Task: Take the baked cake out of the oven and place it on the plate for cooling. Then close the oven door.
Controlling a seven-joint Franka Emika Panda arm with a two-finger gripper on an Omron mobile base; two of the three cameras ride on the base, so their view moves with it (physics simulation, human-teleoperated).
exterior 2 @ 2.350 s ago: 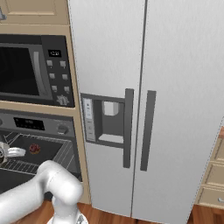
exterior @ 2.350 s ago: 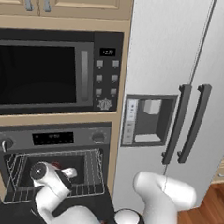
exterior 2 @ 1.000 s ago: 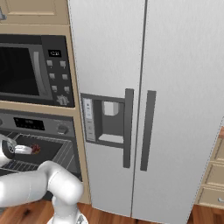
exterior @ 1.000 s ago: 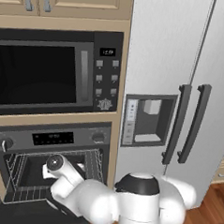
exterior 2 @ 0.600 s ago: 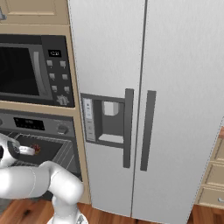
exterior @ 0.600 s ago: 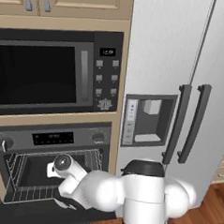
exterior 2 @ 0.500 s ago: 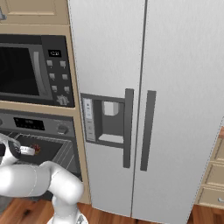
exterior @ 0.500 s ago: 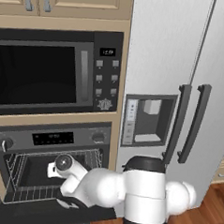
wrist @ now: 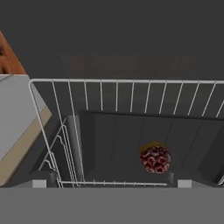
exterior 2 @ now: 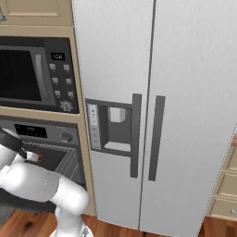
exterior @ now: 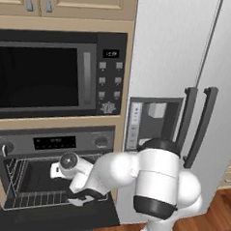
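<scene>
The baked cake [wrist: 155,158], small, round and dark reddish-brown, lies inside the dark oven [exterior: 53,142] close to the wire rack [wrist: 118,94]. My gripper [wrist: 111,183] is open, its tips standing wide apart, with nothing between them and the cake a little ahead toward the right tip. In the left base view my arm reaches into the oven mouth and the gripper [exterior: 55,171] hangs just over the rack. The oven door [exterior: 53,221] is folded down flat, open. The plate is out of view.
A black microwave [exterior: 42,76] sits directly above the oven. A tall grey fridge [exterior: 188,68] with two dark bar handles and a dispenser stands right of it. Wood floor [exterior 2: 28,224] shows below. The oven's side walls and rack rails close in around the hand.
My arm has swung its elbow and shoulder rightward while the hand crept slightly right and up inside the oven mouth. The jaws have stayed open.
</scene>
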